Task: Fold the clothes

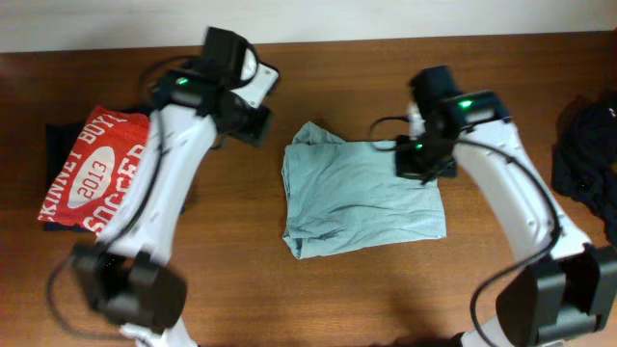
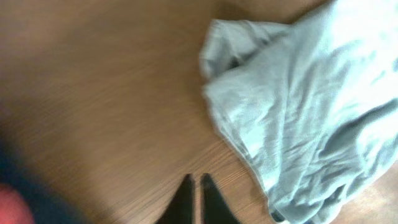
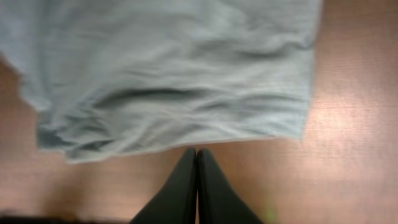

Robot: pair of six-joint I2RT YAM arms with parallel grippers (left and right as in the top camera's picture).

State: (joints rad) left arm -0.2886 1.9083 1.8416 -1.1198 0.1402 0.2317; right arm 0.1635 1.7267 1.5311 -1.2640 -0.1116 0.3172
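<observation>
The pale grey-blue t-shirt (image 1: pixel 362 198) lies folded into a rough rectangle in the middle of the table. It also fills the right side of the left wrist view (image 2: pixel 311 106) and the top of the right wrist view (image 3: pixel 168 74). My left gripper (image 2: pixel 195 178) is shut with nothing in it, over bare wood left of the shirt. In the overhead view it is near the shirt's back left corner (image 1: pixel 253 123). My right gripper (image 3: pixel 196 151) is shut and empty, just off the shirt's edge, above its back right corner (image 1: pixel 424 162).
A red t-shirt with white lettering (image 1: pixel 96 173) lies on a dark garment at the left. A black garment (image 1: pixel 588 159) is heaped at the right edge. The wooden table (image 1: pixel 241 289) shows bare in front of the shirt.
</observation>
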